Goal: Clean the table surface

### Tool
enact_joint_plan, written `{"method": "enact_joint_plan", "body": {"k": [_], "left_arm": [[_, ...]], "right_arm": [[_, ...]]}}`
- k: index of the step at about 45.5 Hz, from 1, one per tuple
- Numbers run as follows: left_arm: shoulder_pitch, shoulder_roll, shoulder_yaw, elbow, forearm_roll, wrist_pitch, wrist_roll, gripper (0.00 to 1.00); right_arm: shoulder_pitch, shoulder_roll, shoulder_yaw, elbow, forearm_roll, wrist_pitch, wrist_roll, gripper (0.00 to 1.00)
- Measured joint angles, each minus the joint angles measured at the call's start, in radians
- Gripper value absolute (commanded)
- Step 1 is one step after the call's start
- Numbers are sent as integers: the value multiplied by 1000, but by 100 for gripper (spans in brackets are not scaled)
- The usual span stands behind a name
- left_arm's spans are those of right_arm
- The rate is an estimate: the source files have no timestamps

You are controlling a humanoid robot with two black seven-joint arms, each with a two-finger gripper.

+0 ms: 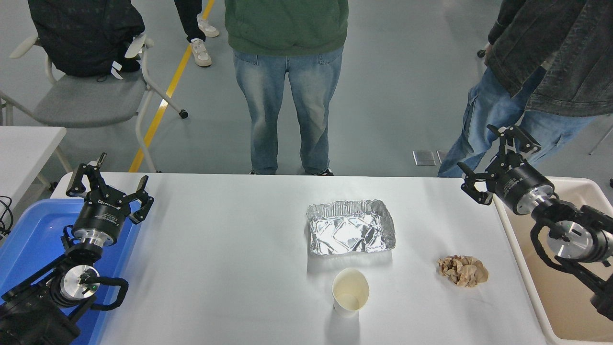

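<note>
Litter awaits clearing on the counter, a broad, matte white top with rounded corners that fills the lower picture. We take the crinkled foil tray near its middle as our landmark: a pale paper cup stands upright just on the robot's side of the tray, and a crumpled wad of brown paper lies well to the right of the tray. Our right gripper hangs above the counter's far right corner, beyond and right of the tray, fingers spread wide and holding nothing; a beige bin sits under its arm. Our left gripper is parked far to the left of the tray, over a blue bin, its fingers likewise apart and empty. We judge the step in hand to be a reach for the first piece of rubbish, most likely the brown wad, nearest the working arm. Coming straight down with the fingers straddling the wad should serve best, since soft paper compresses and gives little purchase. Thin foil would dent and the light cup could tip, so we would close gently. Two people stand at the far edge.
</note>
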Motion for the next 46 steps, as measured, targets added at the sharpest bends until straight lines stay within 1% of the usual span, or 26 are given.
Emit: {"method": "enact_joint_plan", "body": {"k": [9, 18, 28, 46], "left_arm": [[0, 0, 0, 0, 0, 0, 0, 99], [0, 0, 0, 0, 0, 0, 0, 99], [0, 0, 0, 0, 0, 0, 0, 99], [0, 0, 0, 0, 0, 0, 0, 99]], "right_arm": [[-25, -59, -32, 121, -146, -2, -2, 100], [-32, -101, -101, 192, -274, -2, -3, 100], [25, -124, -232, 253, -430, 18, -3, 100], [108, -129, -379, 381, -940, 36, -2, 100]]}}
